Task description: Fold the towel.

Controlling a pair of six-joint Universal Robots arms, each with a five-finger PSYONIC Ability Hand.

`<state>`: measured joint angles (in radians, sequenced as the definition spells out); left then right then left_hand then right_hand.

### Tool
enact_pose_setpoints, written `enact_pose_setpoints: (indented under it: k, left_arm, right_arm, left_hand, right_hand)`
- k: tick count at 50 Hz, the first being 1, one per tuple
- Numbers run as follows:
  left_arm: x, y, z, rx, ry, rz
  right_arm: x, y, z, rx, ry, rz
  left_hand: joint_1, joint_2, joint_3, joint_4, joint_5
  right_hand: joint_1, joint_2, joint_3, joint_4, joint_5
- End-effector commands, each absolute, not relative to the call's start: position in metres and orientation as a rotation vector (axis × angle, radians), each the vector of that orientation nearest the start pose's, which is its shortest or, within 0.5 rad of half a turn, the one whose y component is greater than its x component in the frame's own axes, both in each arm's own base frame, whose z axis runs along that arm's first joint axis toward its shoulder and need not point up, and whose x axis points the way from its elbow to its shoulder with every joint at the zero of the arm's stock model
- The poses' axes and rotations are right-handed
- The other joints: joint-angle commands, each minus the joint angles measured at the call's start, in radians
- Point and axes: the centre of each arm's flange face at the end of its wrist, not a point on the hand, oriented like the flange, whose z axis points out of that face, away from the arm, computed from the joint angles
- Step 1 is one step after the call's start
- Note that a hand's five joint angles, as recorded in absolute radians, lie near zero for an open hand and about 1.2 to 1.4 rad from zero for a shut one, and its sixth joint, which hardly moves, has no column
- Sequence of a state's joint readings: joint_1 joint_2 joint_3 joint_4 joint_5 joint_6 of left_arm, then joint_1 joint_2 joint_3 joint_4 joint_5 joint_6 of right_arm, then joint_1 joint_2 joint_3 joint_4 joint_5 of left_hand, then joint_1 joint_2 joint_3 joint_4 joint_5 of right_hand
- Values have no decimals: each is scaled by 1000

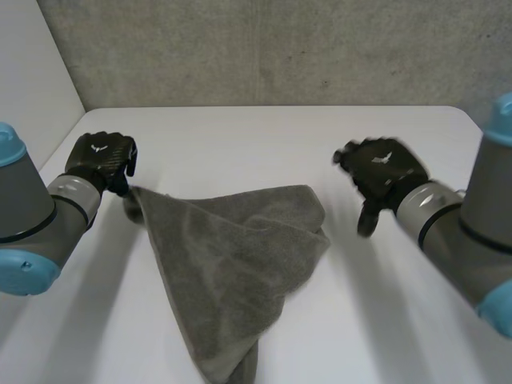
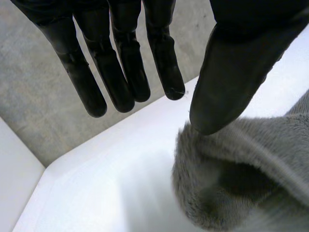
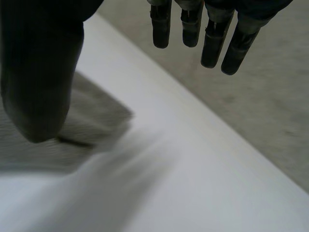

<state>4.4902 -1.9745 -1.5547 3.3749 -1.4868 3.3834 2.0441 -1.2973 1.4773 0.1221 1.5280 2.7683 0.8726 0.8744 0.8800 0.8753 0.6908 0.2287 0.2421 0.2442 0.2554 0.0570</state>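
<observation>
A grey towel [image 1: 232, 256] lies rumpled on the white table [image 1: 264, 144] in a rough triangle, one point toward the front edge. My left hand [image 1: 100, 160] hovers at the towel's far left corner. In the left wrist view that hand [image 2: 120, 63] is open, fingers straight and thumb apart, with the thumb tip just over the towel's corner [image 2: 241, 164] and nothing pinched. My right hand [image 1: 380, 172] hangs above bare table to the right of the towel, apart from it. Its fingers [image 3: 212, 43] are straight and spread from the thumb, and the towel's edge [image 3: 91, 111] lies beside the thumb.
A grey concrete wall [image 1: 280, 48] stands behind the table's far edge, and a white panel [image 1: 32, 72] closes the left side. Bare table runs behind the towel and to its right.
</observation>
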Motion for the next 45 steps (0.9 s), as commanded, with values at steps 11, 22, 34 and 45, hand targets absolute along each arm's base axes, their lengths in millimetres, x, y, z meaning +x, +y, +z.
enact_pose_setpoints:
  k: [11, 22, 34, 45]
  left_arm:
    - [-203, -330, 179, 580, 2358, -2047]
    - [-195, -331, 176, 553, 2368, -2028]
    - [-195, -330, 172, 556, 2379, -2016]
    - [-195, -330, 170, 553, 2385, -2007]
  right_arm:
    - [338, -125, 202, -1379, 1880, -1452]
    - [356, -86, 162, -1513, 1754, -1229]
    - [350, -82, 150, -1598, 1751, -1163]
    - [341, -70, 141, -1666, 1732, -1050]
  left_hand:
    - [-119, -121, -126, -122, -112]
    - [-131, -132, -138, -133, -123]
    - [-151, -153, -159, -154, -144]
    - [-154, -156, -162, -157, -147]
  right_hand:
    - [-54, -68, -70, -81, -57]
    - [-54, -68, -70, -81, -57]
    - [-54, -68, -70, -81, -57]
    - [-54, -68, -70, -81, -57]
